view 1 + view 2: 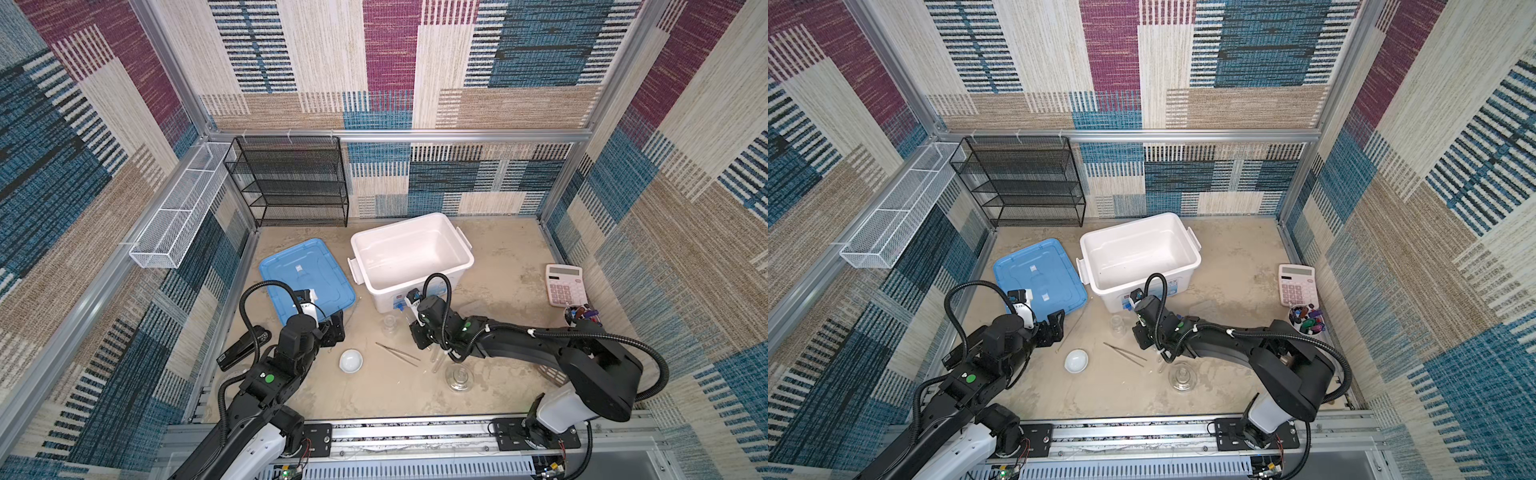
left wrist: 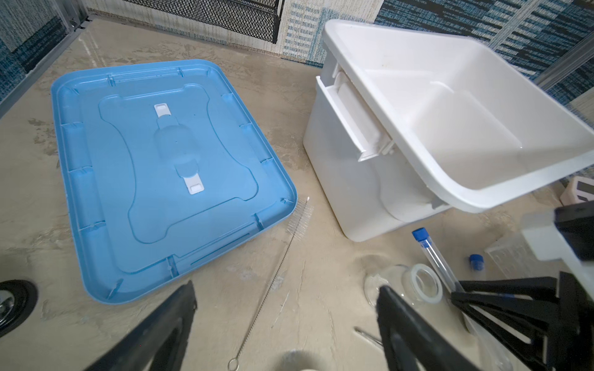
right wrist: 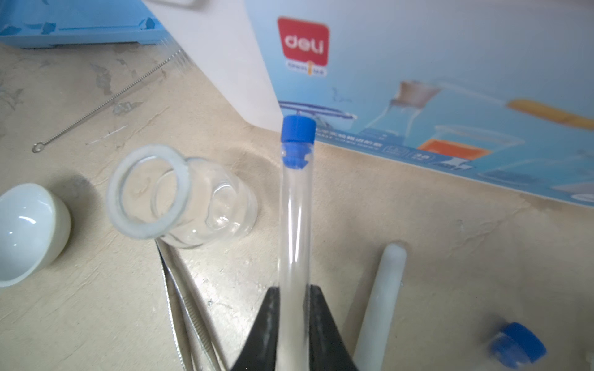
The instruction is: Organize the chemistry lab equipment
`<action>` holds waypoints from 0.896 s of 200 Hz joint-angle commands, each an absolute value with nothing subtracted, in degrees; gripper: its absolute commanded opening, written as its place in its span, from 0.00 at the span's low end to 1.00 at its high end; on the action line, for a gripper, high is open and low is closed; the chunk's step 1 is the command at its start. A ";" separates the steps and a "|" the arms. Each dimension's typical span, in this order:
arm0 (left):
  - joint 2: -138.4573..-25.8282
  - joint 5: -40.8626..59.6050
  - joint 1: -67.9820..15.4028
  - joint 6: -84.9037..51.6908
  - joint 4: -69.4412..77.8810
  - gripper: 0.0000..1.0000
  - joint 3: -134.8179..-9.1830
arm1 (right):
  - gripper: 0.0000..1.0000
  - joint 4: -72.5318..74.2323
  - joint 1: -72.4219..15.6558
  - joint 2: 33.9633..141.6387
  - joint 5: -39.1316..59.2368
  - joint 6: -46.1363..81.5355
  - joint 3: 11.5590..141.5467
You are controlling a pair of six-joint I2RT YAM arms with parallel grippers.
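Black jointed left arm (image 1: 266,374): comes up from the worktop's near edge, left side, angled inward. Left gripper (image 2: 286,290): jaws spread wide, nothing between them. Black right arm (image 1: 519,345): stretched from near right corner toward centre. Right gripper (image 3: 292,290): clamped on clear blue-capped plastic tube (image 3: 294,208).

- The tube (image 3: 294,225) was clear and smooth, its cap (image 3: 297,128) blue plastic.
- The bowl (image 3: 29,228) was glossy white.
- The tweezers (image 3: 167,269) were shiny metal.
- The table (image 1: 498,257) was matt, rough.
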State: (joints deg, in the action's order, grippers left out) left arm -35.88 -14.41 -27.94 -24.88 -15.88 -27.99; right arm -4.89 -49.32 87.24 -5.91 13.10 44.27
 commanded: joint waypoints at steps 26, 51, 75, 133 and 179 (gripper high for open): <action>-36.87 -11.16 -29.58 -28.01 -16.24 0.90 -29.27 | 0.14 4.88 -47.77 80.05 -3.34 15.02 39.41; -36.91 -11.09 -31.27 -28.72 -16.10 0.89 -29.51 | 0.14 7.99 -47.20 76.67 -2.75 15.18 37.18; -37.25 -10.97 -33.70 -29.17 -15.71 0.89 -29.77 | 0.14 11.77 -47.11 74.20 -1.49 15.40 35.05; -41.24 -11.59 -41.18 -30.43 -11.69 0.86 -30.54 | 0.14 16.10 -46.76 71.57 -1.14 17.07 33.30; -49.04 -11.73 -47.62 -31.48 -4.48 0.84 -31.52 | 0.14 18.70 -45.67 69.20 -1.20 18.08 32.15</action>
